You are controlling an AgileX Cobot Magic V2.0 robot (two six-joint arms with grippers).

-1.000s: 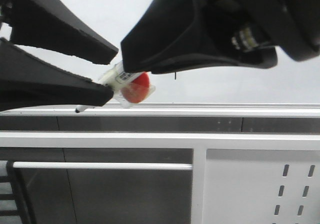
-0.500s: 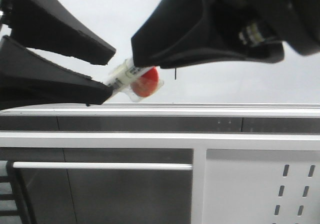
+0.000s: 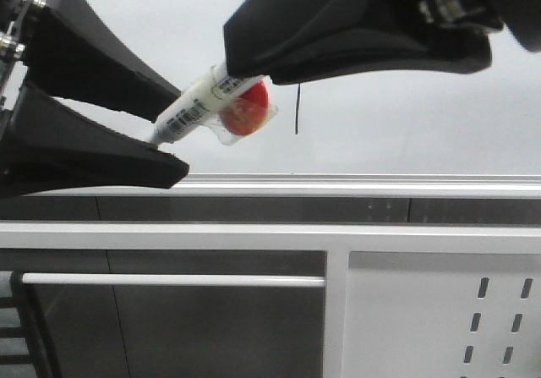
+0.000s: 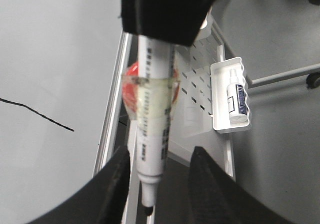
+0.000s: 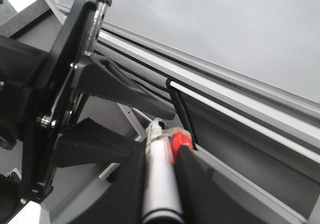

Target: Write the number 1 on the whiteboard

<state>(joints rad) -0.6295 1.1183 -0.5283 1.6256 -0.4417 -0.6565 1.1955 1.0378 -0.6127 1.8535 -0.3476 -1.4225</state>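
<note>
Handing over the marker pen (image 3: 193, 110) after writing.
Number 1 (image 3: 297, 110) stands drawn on whiteboard (image 3: 406, 124); right hand (image 5: 161, 149) grips pen, left hand (image 3: 173, 128) spread open around its tip.

A spray bottle (image 4: 236, 97) lies in a white tray (image 4: 219, 86).

Front and wrist views close, seemingly sharing marker pen (image 3: 196, 107)
</note>
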